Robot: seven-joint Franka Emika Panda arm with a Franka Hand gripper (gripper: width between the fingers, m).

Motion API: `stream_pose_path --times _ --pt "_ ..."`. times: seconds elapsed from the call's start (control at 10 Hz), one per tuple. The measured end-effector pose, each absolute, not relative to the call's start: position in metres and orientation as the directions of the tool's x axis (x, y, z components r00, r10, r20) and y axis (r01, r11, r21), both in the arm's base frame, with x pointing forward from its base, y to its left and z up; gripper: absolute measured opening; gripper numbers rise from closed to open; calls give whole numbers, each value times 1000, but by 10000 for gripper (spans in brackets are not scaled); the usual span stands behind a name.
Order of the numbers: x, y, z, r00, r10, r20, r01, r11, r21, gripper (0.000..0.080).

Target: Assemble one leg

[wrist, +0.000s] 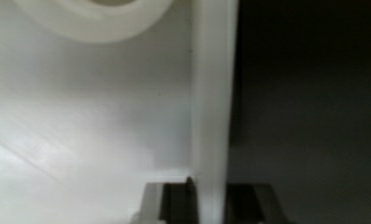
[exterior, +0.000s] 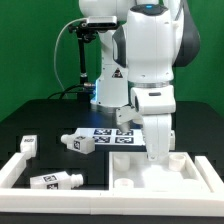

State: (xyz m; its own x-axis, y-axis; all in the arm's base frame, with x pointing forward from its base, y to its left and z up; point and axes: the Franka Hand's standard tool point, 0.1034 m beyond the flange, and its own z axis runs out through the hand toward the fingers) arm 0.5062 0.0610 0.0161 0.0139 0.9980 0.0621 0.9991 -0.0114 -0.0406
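Black tabletop (exterior: 30, 122), gripper (wrist: 207, 203) tight on thin wall of white panel (exterior: 195, 172), square tagged leg (exterior: 80, 143) nearby

Black table (exterior: 35, 120) bears legs (exterior: 80, 142), panel (exterior: 190, 176), probably the marker board (exterior: 112, 133).

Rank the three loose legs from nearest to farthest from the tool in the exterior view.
1. Middle leg, beside the marker board.
2. Front leg, low on the exterior view's left.
3. Far-left leg, farthest toward the exterior view's left.
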Motion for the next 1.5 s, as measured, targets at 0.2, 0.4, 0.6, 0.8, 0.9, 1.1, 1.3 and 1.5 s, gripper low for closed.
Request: stream_pose_path --times 0.2,0.4,0.6,0.8,0.9,1.1,1.3,1.5 --pt "506 68 16 19 998 65 999 -16 -44 54" --pt "506 70 16 44 997 60 998 -41 -46 54" --pt "505 67 16 55 997 58 997 -52 -50 54" --pt "505 67 16 56 997 58 997 -53 -51 54" --pt "505 67 16 56 997 58 997 -53 -51 265" --pt "506 67 31 163 985 49 986 -161 -35 400" --pt "499 76 49 369 929 35 929 -369 -26 626" --pt "506 88 62 545 838 32 839 -545 -20 645"
